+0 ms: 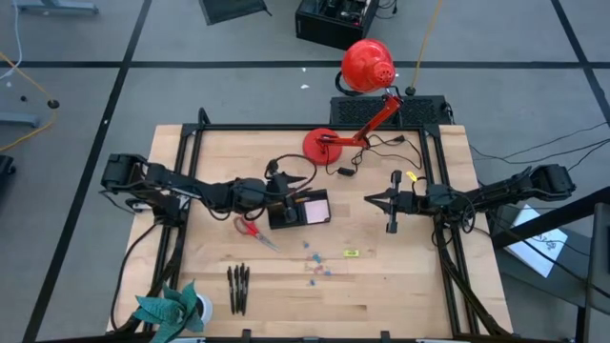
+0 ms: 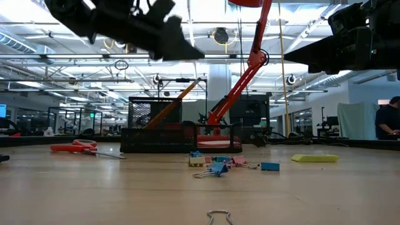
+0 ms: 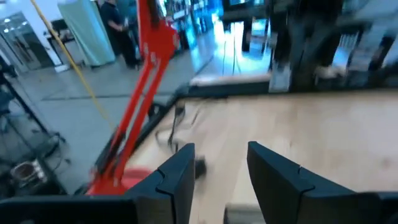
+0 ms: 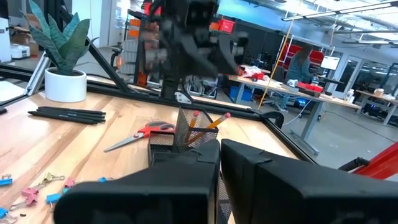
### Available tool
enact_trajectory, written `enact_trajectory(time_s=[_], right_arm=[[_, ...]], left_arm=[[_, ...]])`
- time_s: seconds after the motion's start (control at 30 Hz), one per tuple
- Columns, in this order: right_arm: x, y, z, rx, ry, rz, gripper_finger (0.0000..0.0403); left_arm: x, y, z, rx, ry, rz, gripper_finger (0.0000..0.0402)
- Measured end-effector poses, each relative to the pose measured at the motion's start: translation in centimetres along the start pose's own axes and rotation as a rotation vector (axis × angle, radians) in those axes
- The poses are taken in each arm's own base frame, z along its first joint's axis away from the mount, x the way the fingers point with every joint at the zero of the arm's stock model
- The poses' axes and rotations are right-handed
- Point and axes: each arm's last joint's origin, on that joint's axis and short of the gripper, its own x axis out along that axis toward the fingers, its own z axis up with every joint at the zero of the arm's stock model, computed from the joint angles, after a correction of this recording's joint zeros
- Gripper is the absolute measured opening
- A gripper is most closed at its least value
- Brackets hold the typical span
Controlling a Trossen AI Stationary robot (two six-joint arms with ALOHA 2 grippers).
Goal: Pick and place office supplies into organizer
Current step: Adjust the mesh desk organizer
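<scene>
A: Where is the left pincer (image 1: 283, 187) sitting?

B: It is hanging over the black organizer (image 1: 297, 211) near the middle of the worktop (image 1: 419, 276), at the tray's end nearest that arm. In its own wrist view the two fingers (image 3: 177, 177) are standing a little apart with bare wood showing between them, so it is holding nothing.

A: And the right pincer (image 1: 392, 203)?

B: It is floating above bare wood on the other side of the organizer, well apart from it and pointing toward it. Its fingers (image 4: 186, 165) are showing only a narrow slit between them, with nothing gripped.

A: What is lying in the organizer?

B: A pale pink notepad (image 1: 315, 207) is filling the compartment on the right arm's side, and an orange pencil (image 4: 217, 121) is leaning in the mesh cup, tilted.

A: And the loose supplies?

B: The red-handled scissors (image 1: 250, 228) are lying on the wood just beside the organizer, on the left arm's side. Three dark pens (image 1: 237, 288) are lying side by side nearer the worktop's front edge, close to the teal plant (image 1: 170, 310) in its white pot. Small blue and pink clips (image 2: 215, 165) are lying scattered in front of the organizer, with a yellow bit (image 1: 351, 253) near them. The red lamp (image 1: 367, 67) is standing behind, its round base (image 1: 322, 145) on the worktop's far edge.
</scene>
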Motion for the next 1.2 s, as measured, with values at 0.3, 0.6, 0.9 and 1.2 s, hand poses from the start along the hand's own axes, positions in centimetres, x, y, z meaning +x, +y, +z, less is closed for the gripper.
enact_trajectory(time_s=[0.3,0.6,0.9,1.2], right_arm=[[0.0,0.1,-0.5,-0.009,0.052,0.012,0.0009],[0.0,0.1,-0.4,0.017,0.045,0.011,0.0009],[0.0,0.1,-0.3,0.016,0.028,0.009,0.0009],[0.0,0.1,-0.3,0.013,0.028,0.009,0.0009]], left_arm=[[-1.8,-5.7,-0.3,-0.142,0.132,-0.220,0.0114],[-2.4,-10.4,-5.3,-0.276,0.342,-0.199,0.0009],[-3.4,-10.8,-7.6,-0.406,0.551,-0.128,0.0006],[-5.0,-10.8,-8.4,-0.449,0.702,-0.061,0.0002]])
